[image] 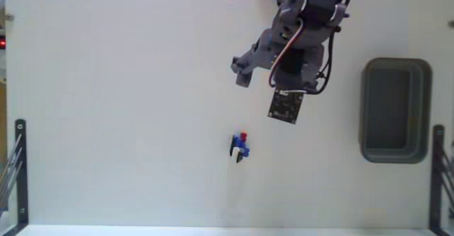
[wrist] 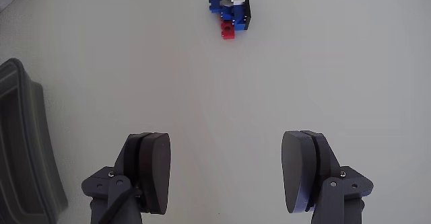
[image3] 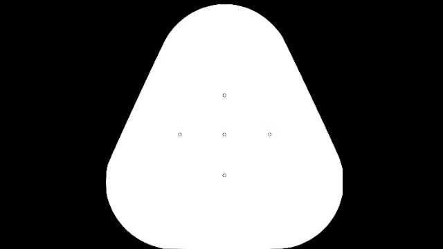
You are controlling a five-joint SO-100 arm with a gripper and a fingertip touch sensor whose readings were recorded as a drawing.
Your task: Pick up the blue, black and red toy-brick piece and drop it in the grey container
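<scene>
The toy-brick piece [image: 240, 147], a tiny rigid cluster of blue plastic bricks with a red bit and a black bit, lies alone on the white table [image: 120, 108], well apart from the grey container [image: 396, 110], a dark grey rounded-rectangle plastic tray with a thick rim and deep hollow, which is seen at the right in the fixed view. The cluster is judged to be very light and stiff, with smooth faces that could slip or let it twist if it is pinched off-centre; the joints between bricks might part under a hard squeeze. The best hold is judged to be across the blue body, on two opposite flat sides, low near the table.

In the wrist view the gripper [wrist: 226, 173] is seen spread wide, its two dark rounded pads [wrist: 153, 170] far apart, with nothing held and nothing touched. The toy-brick piece [wrist: 231, 10] is seen beyond the fingertips, roughly in line with the gap, while a corner of the grey container [wrist: 27, 150] lies to the left of the fingertips.
</scene>
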